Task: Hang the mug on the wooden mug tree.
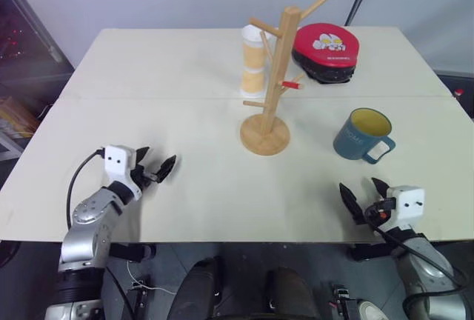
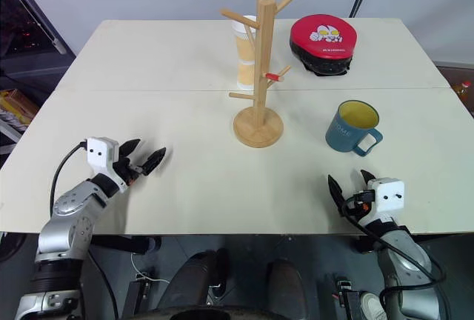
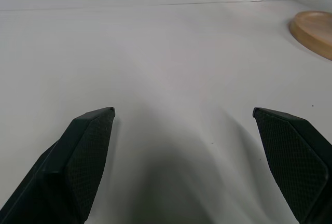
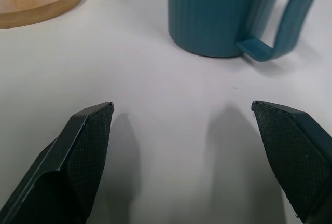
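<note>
Dark teal-blue ceramic mug (image 1: 362, 135) upright on counter (image 1: 185, 61): rigid, heavy, glazed-slippery, breakable; best gripped across rim wall; both grippers wide, empty

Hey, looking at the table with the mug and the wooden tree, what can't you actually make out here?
- Mug rim and inside: cut off by the right wrist view's edge.
- Paper cup stack: partly hidden behind the mug tree.
- Black thing under the red pad: mostly covered by the pad.
</note>
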You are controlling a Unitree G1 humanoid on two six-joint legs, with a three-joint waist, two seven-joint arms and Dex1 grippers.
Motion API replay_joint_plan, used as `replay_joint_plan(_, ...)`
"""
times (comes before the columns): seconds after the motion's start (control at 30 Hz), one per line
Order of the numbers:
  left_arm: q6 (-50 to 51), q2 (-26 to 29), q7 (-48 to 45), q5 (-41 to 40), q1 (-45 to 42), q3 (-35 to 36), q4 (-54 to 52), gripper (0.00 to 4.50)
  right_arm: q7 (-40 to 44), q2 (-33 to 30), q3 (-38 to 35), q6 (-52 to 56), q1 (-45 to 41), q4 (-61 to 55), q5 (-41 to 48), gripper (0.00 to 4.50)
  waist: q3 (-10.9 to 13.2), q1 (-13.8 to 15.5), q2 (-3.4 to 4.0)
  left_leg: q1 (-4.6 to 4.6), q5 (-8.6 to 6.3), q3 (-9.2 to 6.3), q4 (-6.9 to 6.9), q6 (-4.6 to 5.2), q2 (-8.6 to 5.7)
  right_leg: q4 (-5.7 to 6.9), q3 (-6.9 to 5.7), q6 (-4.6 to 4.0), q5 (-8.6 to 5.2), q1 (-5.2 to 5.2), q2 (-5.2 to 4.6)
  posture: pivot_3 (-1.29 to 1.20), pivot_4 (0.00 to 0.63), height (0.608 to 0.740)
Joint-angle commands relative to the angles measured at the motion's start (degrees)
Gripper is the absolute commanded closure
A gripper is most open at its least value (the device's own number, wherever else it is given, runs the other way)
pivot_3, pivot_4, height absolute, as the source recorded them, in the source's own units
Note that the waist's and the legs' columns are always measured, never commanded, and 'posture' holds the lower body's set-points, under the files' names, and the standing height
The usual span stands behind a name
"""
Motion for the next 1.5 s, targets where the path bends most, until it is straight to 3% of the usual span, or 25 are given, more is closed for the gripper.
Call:
replay_joint_plan(0.03, -0.7, 0.0, -0.5, 0.0, -1.0, -0.3, -0.8, 0.0, 0.1, 0.0, -1.3, -0.6, 0.0, -0.7, 0.6, 0.07, 0.0, 0.0, 0.0, 0.0, 0.0, 0.0, 0.0, 0.0, 0.0, 0.0, 0.0, 0.0, 0.0, 0.0, 0.0, 0.0, 0.15, 0.74)
replay_joint_plan(0.37, -0.2, 0.0, -1.1, -0.1, -1.0, -0.7, -1.2, 0.0, 1.5, -0.2, -1.6, -3.4, -1.5, 3.7, 0.3, 0.07, 0.0, 0.0, -0.03, 0.0, 0.0, 0.0, 0.02, 0.01, 0.0, 0.0, 0.0, 0.0, 0.0, 0.01, 0.01, 0.0, 0.15, 0.74)
replay_joint_plan(0.53, -0.5, 1.1, -7.9, -0.7, 0.3, -5.9, -6.0, 0.0, 1.0, 0.4, -1.7, -5.3, -1.6, 4.4, -0.1, 0.07, 0.0, 0.0, -0.03, 0.0, 0.0, 0.0, 0.02, 0.01, 0.0, 0.0, 0.0, 0.0, 0.0, 0.02, 0.01, 0.0, 0.15, 0.74)
replay_joint_plan(0.67, 1.0, 2.0, -16.1, -2.0, 1.0, -14.8, -13.7, 0.0, -3.9, 2.5, -3.3, -7.9, -1.7, 3.2, -1.8, 0.07, 0.0, 0.0, 0.03, 0.0, 0.0, 0.01, 0.01, 0.0, 0.0, -0.04, 0.03, -0.06, -0.02, 0.03, -0.01, 0.0, 0.15, 0.74)
replay_joint_plan(0.8, 2.9, 0.1, -17.8, -2.6, -1.9, -19.7, -16.0, 0.0, -12.1, 4.3, -6.1, -9.4, -3.6, 3.1, -4.8, 0.07, -0.1, 0.0, 0.09, -0.02, -0.01, 0.01, 0.0, 0.0, 0.0, -0.07, 0.07, -0.23, -0.09, 0.01, -0.01, 0.0, 0.15, 0.74)
replay_joint_plan(0.97, 3.6, -2.1, -18.8, -2.6, -5.7, -22.7, -16.4, 0.0, -15.8, 5.1, -6.5, -11.4, -5.8, 5.4, -7.0, 0.07, -0.1, -0.1, 0.11, -0.02, 0.07, 0.02, 0.0, 0.13, 0.0, -0.04, 0.07, -0.2, -0.08, 0.03, 0.03, 0.0, 0.15, 0.74)
replay_joint_plan(1.5, 3.6, -2.0, -19.5, -2.9, -7.3, -23.5, -17.9, 0.0, -16.3, 4.5, -4.3, -15.8, -13.6, 15.2, -9.1, 0.07, 0.0, -0.1, 0.12, -0.02, 0.1, 0.08, 0.02, 0.18, 0.0, 0.03, 0.06, -0.05, 0.01, 0.22, 0.13, 0.0, 0.15, 0.74)
